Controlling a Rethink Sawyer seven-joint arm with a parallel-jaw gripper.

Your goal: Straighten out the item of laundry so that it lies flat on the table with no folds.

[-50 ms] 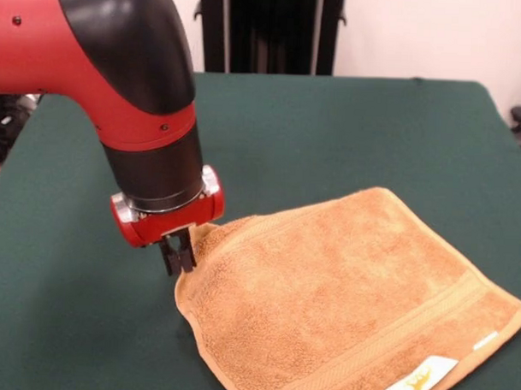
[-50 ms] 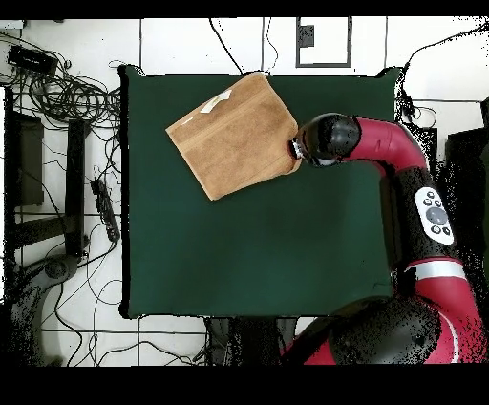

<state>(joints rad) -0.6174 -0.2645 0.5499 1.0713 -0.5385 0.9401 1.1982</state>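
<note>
Front view shows the gripper [image 1: 178, 257] with its 2 fingers pinched together at the raised corner of the orange-tan terry towel [image 1: 343, 292]. Otherwise spread, the towel lies on the green table [image 1: 331, 129], its white label [image 1: 419, 379] at the edge opposite the gripper.

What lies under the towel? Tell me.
Only the green table shows around the towel, which lies mostly flat. The gripper pinches its raised corner. Nothing bulges through, but whatever the cloth covers cannot be seen.
</note>
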